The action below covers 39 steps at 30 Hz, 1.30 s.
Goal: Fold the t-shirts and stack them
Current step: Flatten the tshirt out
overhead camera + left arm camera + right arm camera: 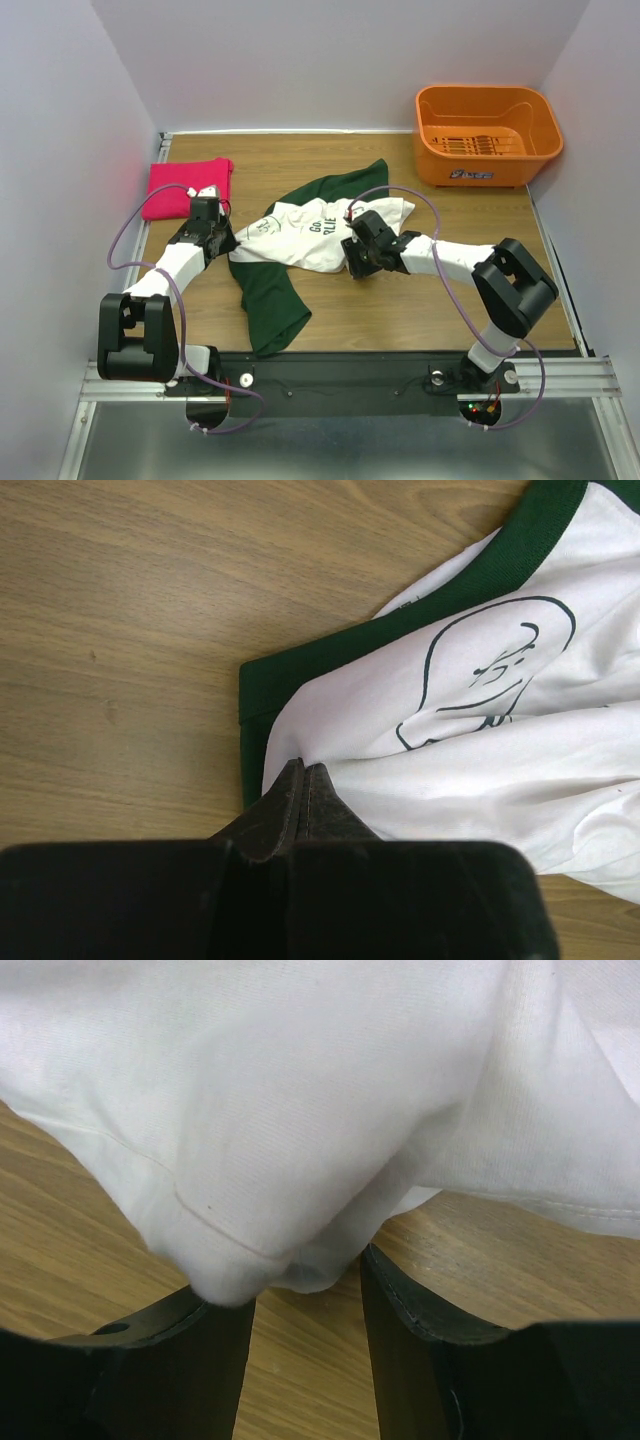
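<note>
The white t-shirt with dark green sleeves (pixel 300 232) lies crumpled in the middle of the table, one green sleeve (pixel 272 300) trailing toward the front. The plain pink-red t-shirt (pixel 189 187) lies folded at the back left. My left gripper (pixel 226 245) is shut, pinching the white cloth at the shirt's left edge (pixel 303 770), just below the cartoon face (pixel 490 670) and green trim (pixel 300 665). My right gripper (pixel 353 257) is open at the shirt's front right edge; a bunched white hem (pixel 250 1260) hangs between its fingers (pixel 400 1300).
An orange plastic basket (pixel 487 135) stands at the back right corner. White walls close in the table on three sides. Bare wood (pixel 420 300) shows in front of the shirt and around the basket.
</note>
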Each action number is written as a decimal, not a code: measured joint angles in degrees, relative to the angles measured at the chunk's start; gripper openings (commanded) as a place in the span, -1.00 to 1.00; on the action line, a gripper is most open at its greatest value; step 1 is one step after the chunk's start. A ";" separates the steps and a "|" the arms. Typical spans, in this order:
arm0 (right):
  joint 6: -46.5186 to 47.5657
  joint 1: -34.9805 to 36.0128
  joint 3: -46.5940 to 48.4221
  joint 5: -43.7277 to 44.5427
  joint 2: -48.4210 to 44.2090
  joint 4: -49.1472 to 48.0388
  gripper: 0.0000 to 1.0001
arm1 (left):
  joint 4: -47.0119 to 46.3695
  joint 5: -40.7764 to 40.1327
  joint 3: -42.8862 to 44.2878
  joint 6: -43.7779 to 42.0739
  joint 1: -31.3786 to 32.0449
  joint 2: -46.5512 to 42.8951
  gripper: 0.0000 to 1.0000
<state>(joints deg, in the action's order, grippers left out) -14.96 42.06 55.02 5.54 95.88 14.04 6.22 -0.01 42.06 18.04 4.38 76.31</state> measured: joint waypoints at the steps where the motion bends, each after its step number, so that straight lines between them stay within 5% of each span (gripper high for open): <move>1: 0.07 0.00 0.00 -0.02 0.33 -0.17 0.02 | 0.02 0.00 0.00 0.00 0.00 0.00 -1.00; 20: -0.17 0.81 0.00 -2.14 0.90 -1.27 -0.02 | 0.00 0.00 0.00 0.00 0.00 0.00 -1.00; 24: -0.28 1.97 0.00 -0.72 0.98 -1.20 -0.34 | 0.00 0.00 0.00 0.00 0.00 0.00 -1.00; 27: -0.55 2.56 0.20 0.94 1.31 -0.74 -0.83 | 0.00 0.00 0.00 0.00 0.00 0.00 -1.00; 29: -0.20 2.67 0.46 2.54 1.31 0.39 -0.99 | 0.02 0.00 0.00 0.00 0.00 0.00 -1.00; 36: 5.35 2.75 0.52 19.76 -5.11 10.19 -0.99 | 0.26 -0.90 0.00 -0.37 0.00 0.70 -1.00; 39: 8.35 2.75 0.52 29.07 -12.02 14.86 -0.84 | 1.05 -2.25 0.07 -0.90 -0.63 0.90 -1.00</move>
<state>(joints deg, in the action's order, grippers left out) -6.61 44.82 55.55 34.61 83.85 28.91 7.27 -2.26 42.13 17.15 3.75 77.21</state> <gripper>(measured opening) 0.042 0.017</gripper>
